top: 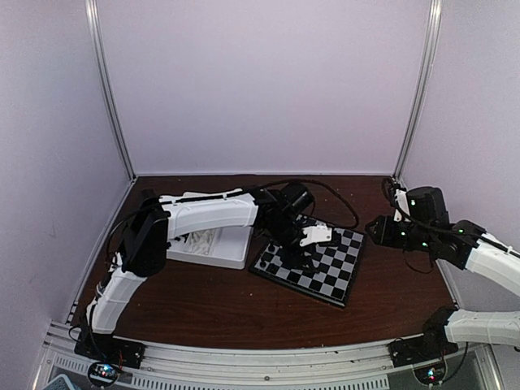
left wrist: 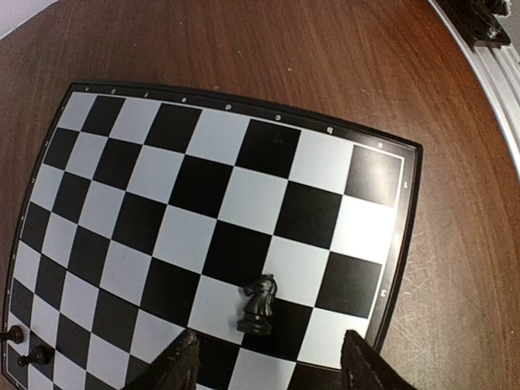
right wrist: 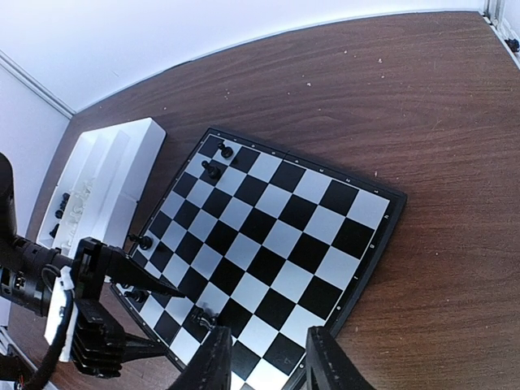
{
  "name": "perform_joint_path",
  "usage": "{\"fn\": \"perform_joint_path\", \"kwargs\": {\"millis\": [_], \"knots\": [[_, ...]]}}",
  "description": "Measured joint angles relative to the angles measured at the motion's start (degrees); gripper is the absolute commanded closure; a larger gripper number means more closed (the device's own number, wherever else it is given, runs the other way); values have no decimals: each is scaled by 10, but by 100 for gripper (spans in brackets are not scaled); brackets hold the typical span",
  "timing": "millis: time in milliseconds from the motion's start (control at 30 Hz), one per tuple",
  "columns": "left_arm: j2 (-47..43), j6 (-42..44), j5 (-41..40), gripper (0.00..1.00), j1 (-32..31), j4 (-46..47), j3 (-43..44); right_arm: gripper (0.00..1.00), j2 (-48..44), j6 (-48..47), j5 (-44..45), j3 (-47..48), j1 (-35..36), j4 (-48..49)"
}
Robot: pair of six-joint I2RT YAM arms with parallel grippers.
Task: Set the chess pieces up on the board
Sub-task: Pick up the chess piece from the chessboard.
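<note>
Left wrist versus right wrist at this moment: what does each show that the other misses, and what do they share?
Only the left wrist: a close look at a black knight, standing upright and untouched on the board just ahead of the open left tool.

Only the right wrist: the white divided tray beside the board, with spare chessmen in it, and the right tool, open and empty above the board's edge.

Both: the chessboard, mostly bare apart from a few black pieces, lying on the brown table.
</note>
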Motion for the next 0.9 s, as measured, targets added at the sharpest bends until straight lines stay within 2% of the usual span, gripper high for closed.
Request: {"fn": "perform_joint_path", "kwargs": {"millis": [133,333,900], "knots": [[19,-1,-4,45,-1,0,19,66,-1,-1,2,-3,0,0],[44,-3,-11,46,-1,0,45,66,-2,-3,2,-7,-1,0],[61,-10,-21,58,-1,0,45,66,5,-5,-8,-7,-2,10]]}}
